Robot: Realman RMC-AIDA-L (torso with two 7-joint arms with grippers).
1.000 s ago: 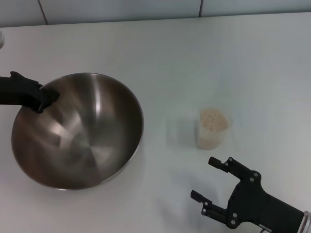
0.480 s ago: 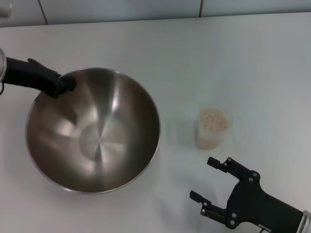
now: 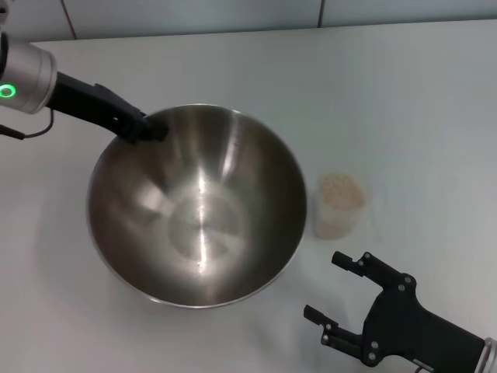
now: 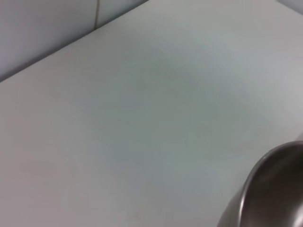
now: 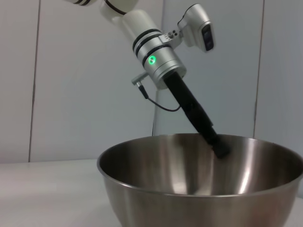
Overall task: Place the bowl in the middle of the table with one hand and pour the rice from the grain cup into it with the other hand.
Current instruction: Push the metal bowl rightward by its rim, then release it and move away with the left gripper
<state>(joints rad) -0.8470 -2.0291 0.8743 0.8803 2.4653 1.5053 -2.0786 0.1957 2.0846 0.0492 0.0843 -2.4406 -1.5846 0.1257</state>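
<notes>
The steel bowl [image 3: 198, 206] is held just above the white table [image 3: 404, 101], left of centre, empty inside. My left gripper [image 3: 147, 129] is shut on the bowl's far left rim. The bowl's rim also shows in the left wrist view [image 4: 265, 198], and part of the bowl in the right wrist view [image 5: 203, 179] with the left gripper [image 5: 220, 150] on its rim. The clear grain cup [image 3: 340, 206], full of pale rice [image 3: 342, 189], stands upright just right of the bowl. My right gripper [image 3: 335, 287] is open, below the cup near the front edge, apart from it.
A grey wall [image 3: 194, 15] runs along the table's far edge. Bare table lies to the right of the cup and behind the bowl.
My left gripper has carried the bowl to the right, close to the cup. The cup and the right gripper have not moved.
</notes>
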